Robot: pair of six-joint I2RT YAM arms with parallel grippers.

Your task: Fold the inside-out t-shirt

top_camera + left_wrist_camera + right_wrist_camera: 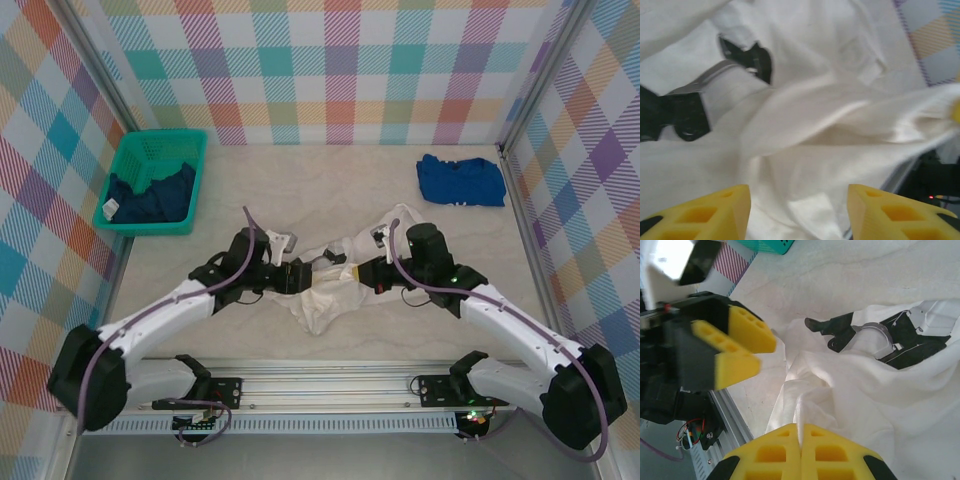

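Observation:
The inside-out t-shirt (320,300) is a crumpled white bundle at the table's near middle, held up by the right arm only. My right gripper (362,272) is shut on a thin fold of the t-shirt (880,390), and the cloth runs straight into the closed right gripper (801,440). My left gripper (297,277) faces it from the left with its jaws apart. In the left wrist view the left gripper (799,215) stands open over loose white t-shirt (815,125), with nothing pinched. The right wrist view shows the left gripper (740,350) up left, off the cloth.
A teal basket (130,150) holding a dark navy garment (155,195) stands at the back left. A bright blue folded shirt (460,180) lies at the back right. An aluminium rail (320,385) runs along the near edge. Plaid walls close in three sides.

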